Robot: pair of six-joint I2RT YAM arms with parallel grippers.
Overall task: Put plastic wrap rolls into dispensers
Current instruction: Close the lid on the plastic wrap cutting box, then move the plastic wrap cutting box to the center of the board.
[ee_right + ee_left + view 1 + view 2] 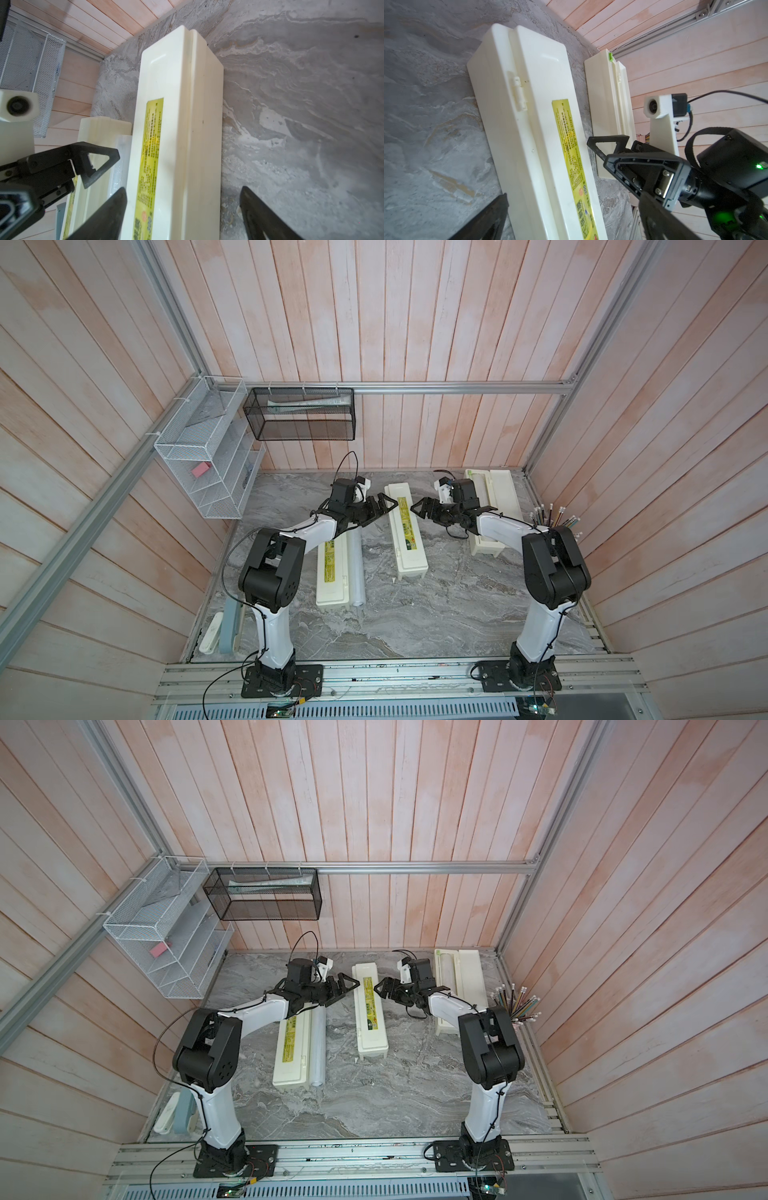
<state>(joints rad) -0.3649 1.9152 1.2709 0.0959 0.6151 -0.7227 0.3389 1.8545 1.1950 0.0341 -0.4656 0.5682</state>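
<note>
Looking down in both top views, finds three long cream boxes lying well apart on the grey table (415, 614). Shows the left box (332, 576) shut, yellow-green label up, with a loose roll (357, 568) lying lengthwise along its inner side, touching or just beside it. Shows the middle box (406, 539) shut too, label up. Places the right box (496, 493) near the back wall, lid swung open, with what looks like a second roll (480, 485) in its trough. Catches the left gripper (381, 506) and right gripper (419, 509) hanging over the far half of the middle box, tips facing, near but apart, both spread and holding nothing.

Turning to the left wrist view, runs along the middle box (529, 128), lid down, hinge clip and label showing. Picks up both dark fingertips (492, 216) of the left gripper, low in the frame, one on each side of that box. Shows the right gripper (598, 153) across the box, fingers parted on nothing, with the right box (608, 108) behind.

Moving to the right wrist view, finds its two fingers (108, 214) standing wide with the middle box (178, 124) between: one overlapping the label side, the other clear of the far edge over bare table. Cannot tell whether the first touches the lid. Shows the left gripper (68, 178) opposite, parted, in front of the left box (91, 128) and loose roll (121, 158).
</note>
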